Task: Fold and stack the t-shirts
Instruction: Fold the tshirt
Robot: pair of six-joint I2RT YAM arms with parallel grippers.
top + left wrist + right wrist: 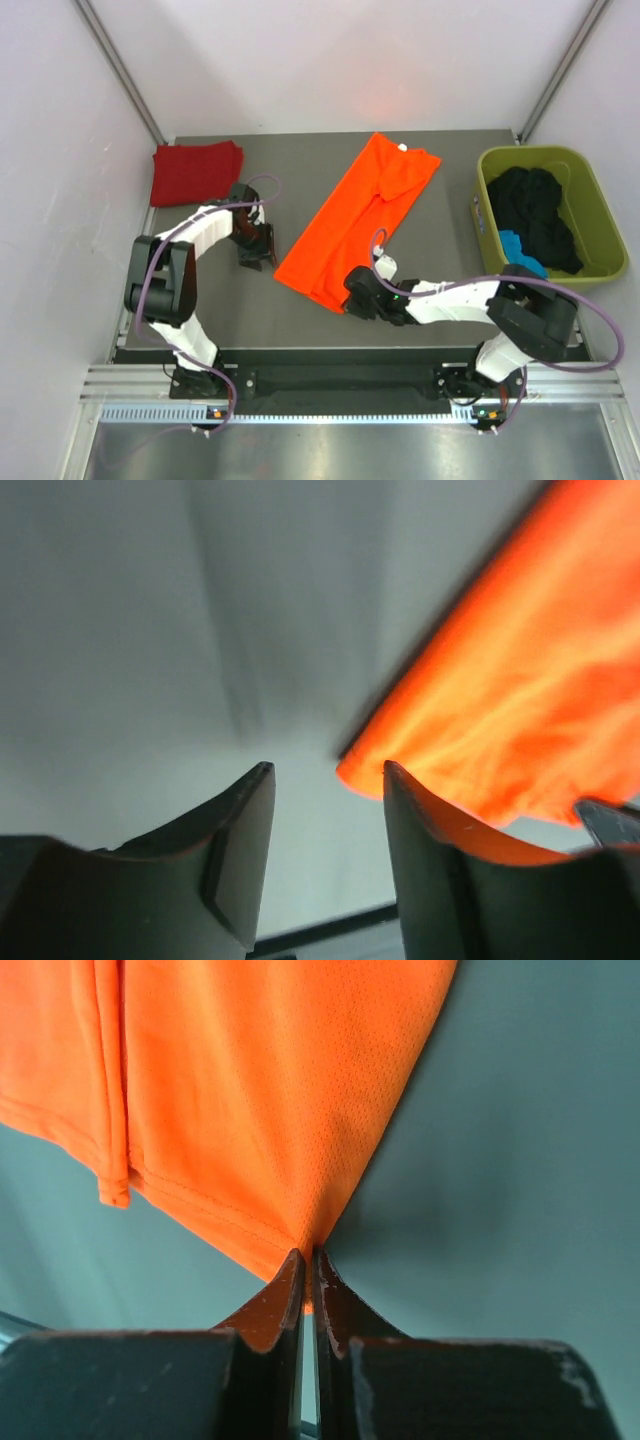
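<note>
- T-shirts number two. The orange t-shirt [360, 220] lies in a long diagonal strip across the middle of the surface [300, 165], partly folded. The dark red t-shirt [195, 172] sits folded at the far left corner.
- Two claws are in view. The left claw [328, 770] is low beside the orange t-shirt's left edge, its fingers apart with nothing between them.
- The right claw [308, 1255] is pinched tight on the near hem corner of the orange t-shirt [260, 1090].
- One olive-green tub [530, 152] stands at the right edge, holding black garments [540, 215] and one blue piece [512, 243].
</note>
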